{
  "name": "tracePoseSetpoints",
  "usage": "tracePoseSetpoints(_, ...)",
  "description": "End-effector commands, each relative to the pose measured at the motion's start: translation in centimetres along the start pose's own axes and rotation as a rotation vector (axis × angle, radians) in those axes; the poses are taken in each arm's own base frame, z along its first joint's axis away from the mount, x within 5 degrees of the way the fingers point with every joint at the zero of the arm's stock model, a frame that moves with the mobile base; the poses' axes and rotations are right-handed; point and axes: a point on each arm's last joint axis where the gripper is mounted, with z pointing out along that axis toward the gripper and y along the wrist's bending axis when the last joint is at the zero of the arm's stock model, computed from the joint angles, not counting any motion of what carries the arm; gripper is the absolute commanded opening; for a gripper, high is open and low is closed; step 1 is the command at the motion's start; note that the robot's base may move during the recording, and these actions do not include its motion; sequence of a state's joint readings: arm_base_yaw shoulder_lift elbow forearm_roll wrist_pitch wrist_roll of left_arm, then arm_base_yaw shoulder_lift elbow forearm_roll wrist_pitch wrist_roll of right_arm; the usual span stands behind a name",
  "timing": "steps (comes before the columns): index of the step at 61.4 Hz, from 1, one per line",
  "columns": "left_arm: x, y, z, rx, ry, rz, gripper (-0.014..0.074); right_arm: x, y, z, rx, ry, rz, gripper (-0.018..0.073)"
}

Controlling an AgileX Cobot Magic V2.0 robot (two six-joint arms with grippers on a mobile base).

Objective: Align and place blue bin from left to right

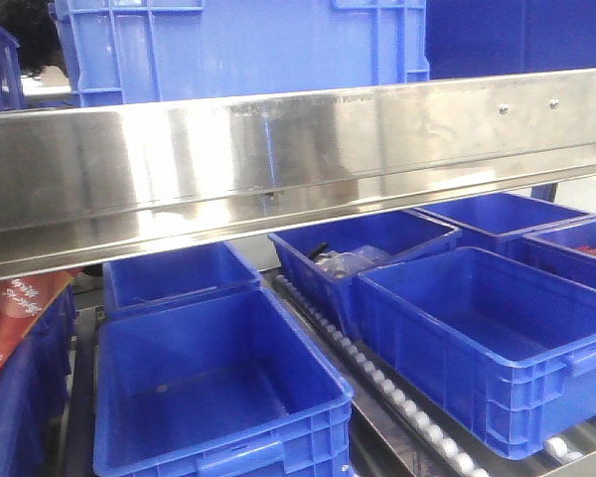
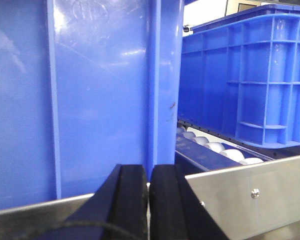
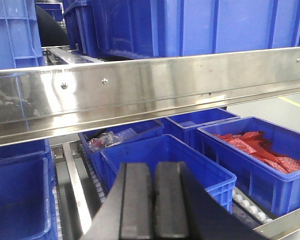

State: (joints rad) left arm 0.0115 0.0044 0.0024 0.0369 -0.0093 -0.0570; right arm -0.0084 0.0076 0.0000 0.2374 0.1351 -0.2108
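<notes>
1. Here the blue bin [image 1: 243,45] stands on the upper level behind the steel rail [image 1: 298,159], at the left of the front view; its ribbed wall [image 2: 90,100] fills the left wrist view.
2. The left gripper [image 2: 149,205] is pressed together just before that wall, gripping nothing.
3. The right gripper [image 3: 153,205] is likewise closed and empty, hanging over the lower blue crates [image 3: 165,160].
4. One lower crate holds red packets [image 3: 255,147].
</notes>
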Motion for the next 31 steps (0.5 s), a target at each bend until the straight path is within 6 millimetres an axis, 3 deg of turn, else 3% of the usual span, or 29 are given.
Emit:
tracePoseSetpoints(1, -0.28, 0.02, -0.05, -0.004, -0.026, -0.007, 0.0013, -0.31, -0.07, -0.07, 0.009, -0.037, 0.004, -0.0071)
tracePoseSetpoints(31, -0.28, 0.02, -0.05, -0.004, -0.026, -0.007, 0.0013, -0.31, -0.07, -0.07, 0.009, -0.037, 0.004, -0.0071)
